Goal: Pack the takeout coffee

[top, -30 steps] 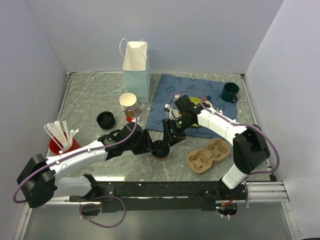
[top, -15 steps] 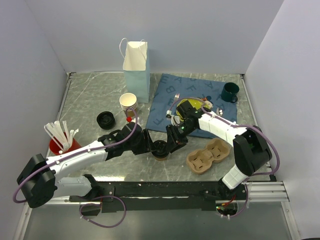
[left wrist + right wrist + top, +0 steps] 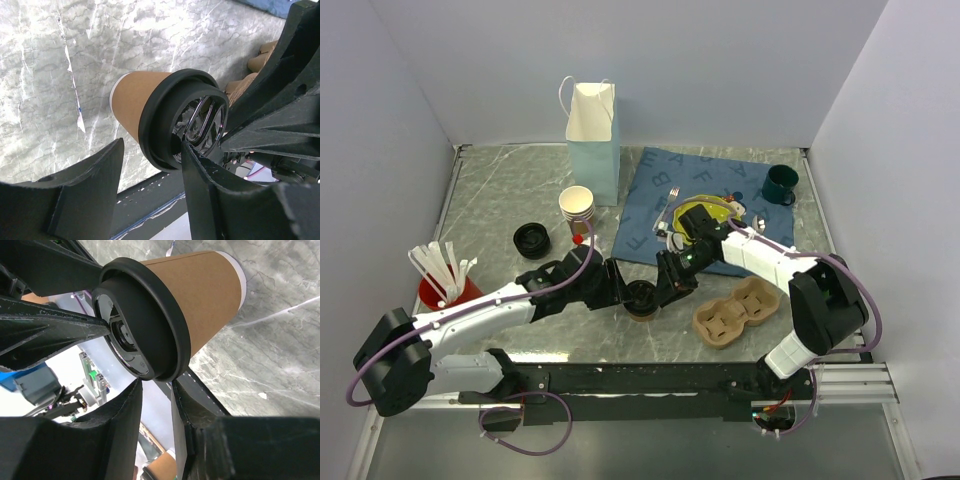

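**Overhead view.** You have the takeout coffee (image 3: 642,301) standing upright on the marble-patterned table (image 3: 490,200). It is toward the near edge, just left of the pulp cup carrier (image 3: 735,312) and apart from it. The left gripper (image 3: 624,290) meets it from the left and the right gripper (image 3: 666,287) from the right, both at lid height. The light blue paper bag (image 3: 591,125) stands well behind, at the far side.

**Left wrist view.** The coffee (image 3: 142,100) shows a plain brown paper wall with a thin white band at the base. It is capped by a round black lid with a thick raised rim and a glossy recessed top. Your left jaws stand apart, straddling the lid's rim. One finger's tip overlaps the recessed top; the other stands off the outer side with table showing between. They are not clamped on it.

**Right wrist view.** The lid sits square on the cup, its rim even all round, and the paper is plain brown. Your right jaws stand narrowly apart with the lid's rim at the mouth of the gap. Whether they bear on it cannot be told.
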Action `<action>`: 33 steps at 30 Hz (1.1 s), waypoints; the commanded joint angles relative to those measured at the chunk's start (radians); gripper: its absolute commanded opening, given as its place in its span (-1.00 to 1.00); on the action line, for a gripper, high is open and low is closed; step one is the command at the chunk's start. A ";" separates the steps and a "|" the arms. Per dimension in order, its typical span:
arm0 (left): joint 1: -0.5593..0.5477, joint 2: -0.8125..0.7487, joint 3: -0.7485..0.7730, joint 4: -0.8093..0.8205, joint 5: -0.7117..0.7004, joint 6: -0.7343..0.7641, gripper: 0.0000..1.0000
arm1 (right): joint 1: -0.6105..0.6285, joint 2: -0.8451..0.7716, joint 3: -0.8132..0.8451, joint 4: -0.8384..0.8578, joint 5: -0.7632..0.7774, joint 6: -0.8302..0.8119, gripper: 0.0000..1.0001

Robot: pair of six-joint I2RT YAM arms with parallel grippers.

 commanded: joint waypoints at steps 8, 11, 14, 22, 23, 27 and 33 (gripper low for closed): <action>0.000 0.045 -0.075 -0.064 -0.026 -0.012 0.07 | -0.011 0.032 -0.158 0.089 0.170 -0.027 -0.32; 0.000 0.046 -0.071 -0.071 -0.028 -0.016 0.07 | -0.020 0.031 -0.145 0.078 0.169 -0.037 -0.31; 0.000 0.048 -0.051 -0.084 -0.033 -0.011 0.08 | -0.032 0.009 -0.088 0.027 0.169 -0.046 -0.24; 0.000 0.072 0.081 -0.141 -0.045 0.037 0.11 | -0.054 -0.087 0.078 -0.077 0.162 -0.017 -0.08; 0.000 0.082 0.087 -0.141 -0.045 0.043 0.11 | -0.057 -0.093 0.095 -0.085 0.165 -0.012 -0.10; 0.001 0.109 0.089 -0.134 -0.045 0.044 0.10 | -0.083 -0.103 0.109 -0.091 0.173 -0.004 -0.21; 0.000 0.112 0.078 -0.130 -0.046 0.044 0.10 | -0.094 -0.083 0.092 -0.092 0.187 -0.004 -0.31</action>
